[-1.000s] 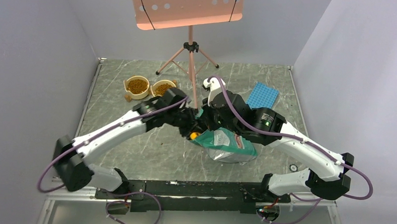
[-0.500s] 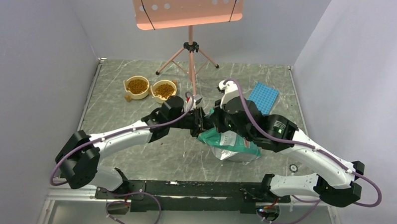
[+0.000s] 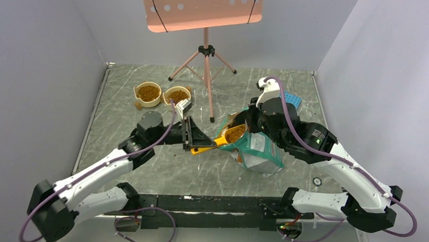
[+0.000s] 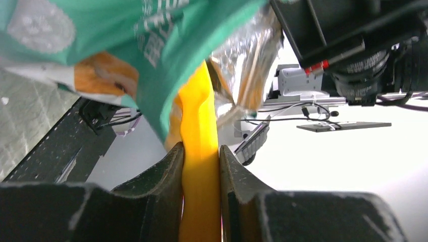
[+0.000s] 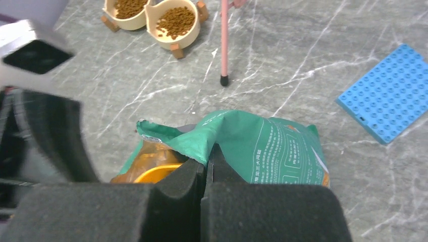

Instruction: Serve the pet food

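Left hand (image 4: 200,154) clamps yellow scoop (image 3: 229,136); right hand (image 5: 206,169) pinches bag (image 3: 259,152); bowls (image 3: 148,103) hold pet food (image 3: 148,91).

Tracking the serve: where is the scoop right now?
Top view, centre: the scoop sits clamped in the left gripper, its bowl at the bag's mouth.

The left arm (image 3: 106,165) and right arm (image 3: 356,177) are bent inward, the left gripper (image 4: 200,151) squeezed on a scoop (image 3: 230,135), the right gripper (image 5: 206,161) on a bag (image 3: 257,152).
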`<state>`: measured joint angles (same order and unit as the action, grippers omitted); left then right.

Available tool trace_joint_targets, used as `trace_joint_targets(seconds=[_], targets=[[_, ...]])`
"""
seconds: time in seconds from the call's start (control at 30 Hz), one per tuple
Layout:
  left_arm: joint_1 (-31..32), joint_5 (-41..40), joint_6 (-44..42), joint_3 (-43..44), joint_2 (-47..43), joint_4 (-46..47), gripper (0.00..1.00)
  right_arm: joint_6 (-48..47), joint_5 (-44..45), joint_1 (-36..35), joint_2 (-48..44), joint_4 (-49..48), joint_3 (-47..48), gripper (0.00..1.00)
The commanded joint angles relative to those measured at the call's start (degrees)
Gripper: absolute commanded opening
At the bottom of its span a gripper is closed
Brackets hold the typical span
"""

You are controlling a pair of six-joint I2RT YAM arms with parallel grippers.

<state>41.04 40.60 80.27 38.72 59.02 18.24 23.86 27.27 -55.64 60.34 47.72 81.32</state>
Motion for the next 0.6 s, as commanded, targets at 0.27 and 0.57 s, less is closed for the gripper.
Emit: trace_joint_targets(seconds=[0.27,0.57], targets=[[-2.8,-5.1,-4.5,-1.6,-19.4,-23.5,0.0,-2.3,5.1,1.1,-1.3,-5.8,3.7,0.0],[-4.1,-5.6,-0.1,-1.5,-23.0,-23.5,0.0,-1.3,4.0,1.1,-0.6,-5.7,3.5,0.0]])
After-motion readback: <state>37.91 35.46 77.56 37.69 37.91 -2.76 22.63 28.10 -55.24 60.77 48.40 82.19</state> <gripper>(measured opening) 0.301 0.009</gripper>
